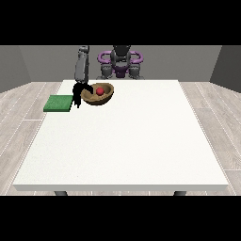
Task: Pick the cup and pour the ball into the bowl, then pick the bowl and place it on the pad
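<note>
Hand at the view's left (78, 92) pinches the left rim of the bowl (98, 93), fingers curled on it. Red ball (100, 91) sits inside. Green pad (59, 103) lies just beside, on the white table (122, 141).

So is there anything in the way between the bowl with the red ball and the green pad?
Nothing visible lies on the table between them except the hand at the view's left, which is at the rim of the bowl on the side facing the pad. The ball sits inside the bowl.
</note>
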{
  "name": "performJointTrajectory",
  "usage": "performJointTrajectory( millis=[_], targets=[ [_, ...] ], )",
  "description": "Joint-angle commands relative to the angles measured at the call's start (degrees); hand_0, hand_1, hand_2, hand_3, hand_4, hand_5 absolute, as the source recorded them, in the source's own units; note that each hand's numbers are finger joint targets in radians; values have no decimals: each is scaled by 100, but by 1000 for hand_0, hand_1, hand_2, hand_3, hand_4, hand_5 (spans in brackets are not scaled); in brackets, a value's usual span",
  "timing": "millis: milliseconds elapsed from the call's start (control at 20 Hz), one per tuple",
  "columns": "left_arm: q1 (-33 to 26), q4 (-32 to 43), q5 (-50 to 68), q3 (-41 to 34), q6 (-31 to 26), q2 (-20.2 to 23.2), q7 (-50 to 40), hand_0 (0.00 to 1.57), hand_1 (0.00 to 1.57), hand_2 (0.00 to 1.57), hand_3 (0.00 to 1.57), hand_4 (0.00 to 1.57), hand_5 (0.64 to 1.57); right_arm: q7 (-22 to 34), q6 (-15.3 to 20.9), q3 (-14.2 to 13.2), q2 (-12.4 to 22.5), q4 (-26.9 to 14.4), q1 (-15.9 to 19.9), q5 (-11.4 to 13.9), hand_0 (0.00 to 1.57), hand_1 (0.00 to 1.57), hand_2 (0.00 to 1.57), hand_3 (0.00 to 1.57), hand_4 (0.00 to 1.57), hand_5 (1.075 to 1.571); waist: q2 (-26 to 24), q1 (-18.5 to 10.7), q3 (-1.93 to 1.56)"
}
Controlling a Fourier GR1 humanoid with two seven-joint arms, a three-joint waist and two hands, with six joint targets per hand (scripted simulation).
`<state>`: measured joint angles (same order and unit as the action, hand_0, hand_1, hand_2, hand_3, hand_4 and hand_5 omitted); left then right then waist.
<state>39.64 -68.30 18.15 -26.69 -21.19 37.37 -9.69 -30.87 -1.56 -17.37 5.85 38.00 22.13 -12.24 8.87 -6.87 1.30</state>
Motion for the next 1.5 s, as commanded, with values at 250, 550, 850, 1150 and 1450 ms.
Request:
performJointTrajectory(
  millis=[250,550,850,1150,1450],
  targets=[
    [130,-92,329,-158,-226,143,-13,0,0,0,0,1071,1523,710,1042,-97,658,-420,-440,398,1571,1571,1571,1566,903,1495,546,-365,-118],
    [-36,35,238,-148,-206,109,77,0,0,0,0,1170,1531,1191,1516,252,837,150,-640,693,1571,1571,1571,1242,1001,1546,178,-321,-103],
    [-226,594,198,-332,-278,330,98,0,0,0,0,1197,1534,2716,1432,461,1603,827,-186,680,1571,1571,1571,1042,1026,1556,-195,97,-91],
    [-481,1158,184,-624,-512,777,356,0,0,0,0,1203,1540,3940,805,653,2475,1209,206,809,1571,1571,1571,724,1050,1563,-391,507,-119],
    [-983,1091,88,-615,-411,541,792,0,0,0,0,1205,1545,4207,102,232,3145,1142,239,497,1571,1571,1571,566,1085,1564,-597,630,-128]
  ],
)
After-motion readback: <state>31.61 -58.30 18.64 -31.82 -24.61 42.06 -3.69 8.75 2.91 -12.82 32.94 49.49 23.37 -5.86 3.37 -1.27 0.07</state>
